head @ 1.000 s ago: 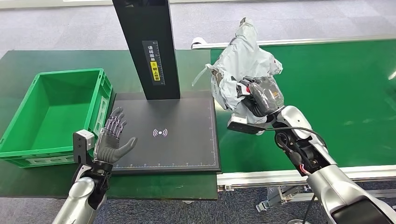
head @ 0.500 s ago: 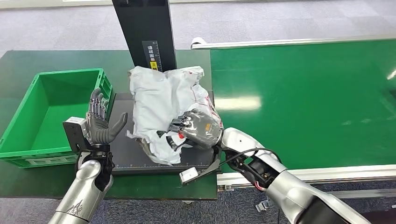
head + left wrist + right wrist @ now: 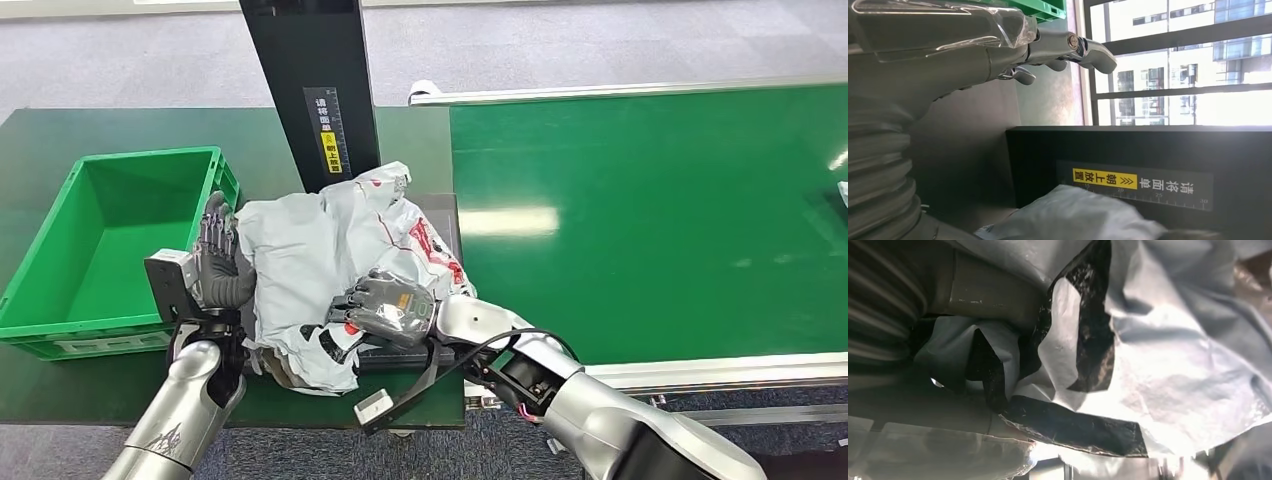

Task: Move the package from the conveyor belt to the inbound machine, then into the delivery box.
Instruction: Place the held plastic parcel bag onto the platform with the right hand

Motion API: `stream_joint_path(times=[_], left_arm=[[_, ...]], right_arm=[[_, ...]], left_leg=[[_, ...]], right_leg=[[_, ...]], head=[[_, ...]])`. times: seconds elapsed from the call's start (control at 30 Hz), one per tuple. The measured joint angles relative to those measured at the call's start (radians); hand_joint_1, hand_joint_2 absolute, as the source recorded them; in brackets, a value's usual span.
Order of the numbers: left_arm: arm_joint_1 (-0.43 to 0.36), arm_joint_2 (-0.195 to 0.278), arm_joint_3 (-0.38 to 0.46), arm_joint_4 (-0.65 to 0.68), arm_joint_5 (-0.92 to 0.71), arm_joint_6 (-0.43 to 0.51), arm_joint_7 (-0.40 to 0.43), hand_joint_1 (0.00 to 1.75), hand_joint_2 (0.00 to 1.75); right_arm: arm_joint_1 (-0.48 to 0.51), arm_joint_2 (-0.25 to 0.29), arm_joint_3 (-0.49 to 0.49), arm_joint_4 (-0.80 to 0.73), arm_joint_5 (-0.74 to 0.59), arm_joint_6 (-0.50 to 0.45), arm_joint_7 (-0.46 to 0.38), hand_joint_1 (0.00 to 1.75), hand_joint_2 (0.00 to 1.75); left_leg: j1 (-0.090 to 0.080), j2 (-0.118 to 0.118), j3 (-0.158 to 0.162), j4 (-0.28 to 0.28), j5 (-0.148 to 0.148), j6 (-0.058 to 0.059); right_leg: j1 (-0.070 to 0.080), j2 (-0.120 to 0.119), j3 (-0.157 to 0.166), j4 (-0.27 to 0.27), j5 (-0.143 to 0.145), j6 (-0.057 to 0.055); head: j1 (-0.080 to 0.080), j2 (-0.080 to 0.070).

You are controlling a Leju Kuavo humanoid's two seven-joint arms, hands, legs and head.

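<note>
Grey, crumpled plastic is spreading across the dark platform of the inbound machine (image 3: 400,262): the package (image 3: 320,260), a soft mailer bag with red print near its upper right part, is lying on the scanner plate at the foot of the machine's black upright column (image 3: 310,90), and its lower left corner is hanging past the plate's front edge over the dark green table (image 3: 60,390). The right hand (image 3: 385,308) is sitting on the near part of the package with its fingers curled into the wrinkled film, gripping a fold of it; in the right wrist view the grey film and black inner lining of the bag are bunching close against the hand. The left hand (image 3: 218,265) is standing upright at the package's left edge, palm turned toward the bag, fingers extended and held apart, holding nothing; whether the palm is actually touching the film cannot be told. In the left wrist view its fingertips (image 3: 1088,47) are pointing past the column's yellow label (image 3: 1104,177), with a lump of the package below. Just left of the left hand, the green delivery box (image 3: 100,240) is sitting on the table. To the right of the machine, the green conveyor belt (image 3: 660,220) is stretching away
</note>
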Motion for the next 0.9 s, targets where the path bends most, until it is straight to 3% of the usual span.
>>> stream_joint_path(times=[0.2,0.57,0.67,0.7,0.8,0.83,0.9], left_arm=[[0.008,0.006,0.0,0.002,-0.001,0.031,-0.011,0.0,1.75],[0.037,0.016,0.0,-0.03,-0.021,0.079,-0.014,0.0,1.75],[0.047,0.017,0.001,-0.044,-0.024,0.085,-0.012,0.0,1.75],[0.05,0.017,0.002,-0.048,-0.025,0.086,-0.011,0.0,1.75],[0.057,0.017,0.005,-0.058,-0.027,0.089,-0.01,0.0,1.75],[0.06,0.017,0.007,-0.062,-0.029,0.091,-0.01,0.0,1.75],[0.07,0.017,0.013,-0.071,-0.032,0.098,-0.013,0.0,1.75]], right_arm=[[-0.026,0.013,0.038,0.064,0.009,0.253,0.11,1.75,1.75],[-0.078,0.018,0.059,0.118,-0.004,0.534,0.218,1.75,1.75],[-0.091,0.018,0.06,0.123,-0.006,0.56,0.227,1.75,1.75],[-0.093,0.018,0.06,0.124,-0.006,0.561,0.227,1.51,1.75],[-0.097,0.016,0.06,0.127,-0.002,0.541,0.229,0.2,1.75],[-0.097,0.014,0.06,0.127,0.002,0.516,0.228,0.0,1.75],[-0.095,0.008,0.055,0.127,0.006,0.441,0.219,0.0,1.75]], left_leg=[[0.0,0.0,0.0,0.0,0.0,0.0],[0.0,0.0,0.002,0.0,0.0,0.0],[0.0,0.0,0.003,0.0,0.0,0.0],[0.0,0.0,0.003,0.0,0.0,0.0],[0.0,0.0,0.003,0.0,0.0,0.0],[0.0,0.0,0.003,0.0,0.0,0.0],[0.0,0.0,0.003,0.0,0.0,0.0]], right_leg=[[0.0,0.0,0.0,0.0,0.0,0.0],[0.0,0.0,0.002,0.0,0.0,0.0],[0.0,0.0,0.003,0.0,0.0,0.0],[0.0,0.0,0.003,0.0,0.0,0.0],[0.0,0.0,0.004,0.0,0.0,0.0],[0.0,0.0,0.004,0.0,0.0,0.0],[0.0,0.0,0.003,0.0,0.0,0.0]], head=[[0.0,0.0],[0.0,0.0],[0.0,0.0],[0.0,0.0],[0.0,0.0],[0.0,0.0],[0.0,0.0]])
